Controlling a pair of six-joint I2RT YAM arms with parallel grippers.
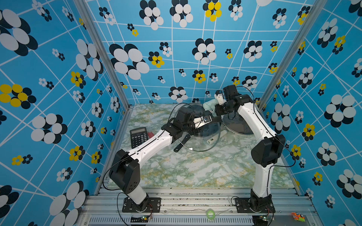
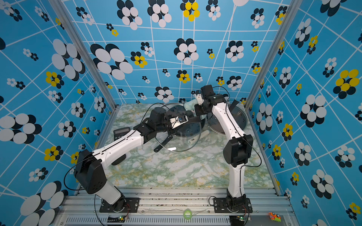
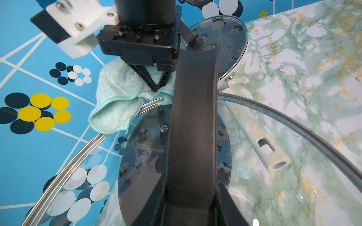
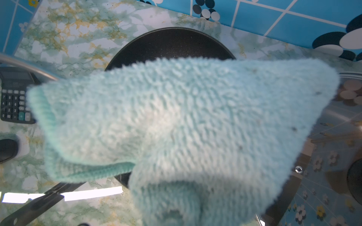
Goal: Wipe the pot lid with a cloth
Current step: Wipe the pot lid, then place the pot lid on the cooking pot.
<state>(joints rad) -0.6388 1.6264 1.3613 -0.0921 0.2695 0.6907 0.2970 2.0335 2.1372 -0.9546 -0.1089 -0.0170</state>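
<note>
Over the marbled surface (image 1: pixel 195 166) and black pan (image 4: pixel 170 45), a round glass lid (image 1: pixel 201 142) is being gripped at its handle (image 3: pixel 194 117) by the left pincer (image 1: pixel 204 119). A fluffy mint cloth (image 3: pixel 117 94) is being pinched at the rim by the right pincer (image 3: pixel 156 89).

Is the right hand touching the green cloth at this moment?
Touching. The left wrist view shows it: the right hand has its black fingers closed together on a fold of the cloth, with no gap between them.
</note>
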